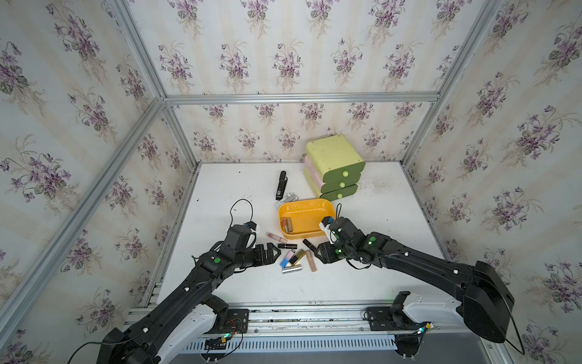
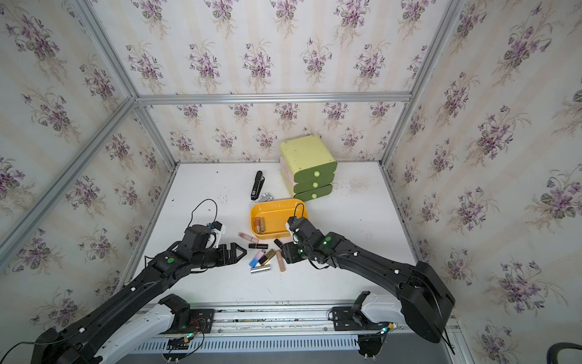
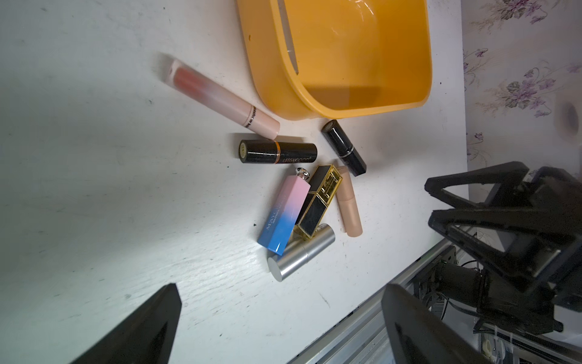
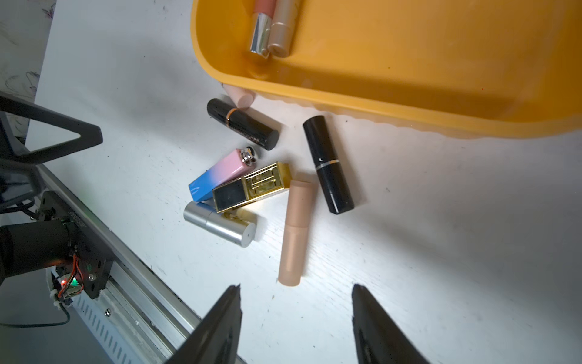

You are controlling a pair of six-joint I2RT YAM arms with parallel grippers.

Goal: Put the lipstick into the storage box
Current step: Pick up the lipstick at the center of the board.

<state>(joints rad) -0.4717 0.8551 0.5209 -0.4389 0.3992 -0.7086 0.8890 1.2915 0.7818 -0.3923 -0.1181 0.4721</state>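
Right gripper (image 4: 296, 288), fingers (image 4: 220, 327): matt black plastic.
Just ahead of the fingertips, beige tube (image 4: 296, 233): smooth, matt plastic.
Beyond it, black lipstick (image 4: 329, 164): glossy plastic with a thin metallic ring.
Beside the tube, square lipstick (image 4: 252, 186): mirror-bright gold casing and a glossy black panel.
Touching it, silver lipstick (image 4: 220, 223): satin, brushed-metal look.
Pink-blue lipstick (image 4: 217, 176): smooth satin plastic with a chrome-like cap.
Banded black lipstick (image 4: 242, 127): glossy, with a copper-coloured ring.
Farthest ahead, storage box (image 4: 393, 94): smooth orange-yellow plastic with a low sheen.
Table (image 4: 425, 252): white, matt, with visible wood grain, scuffed and speckled.
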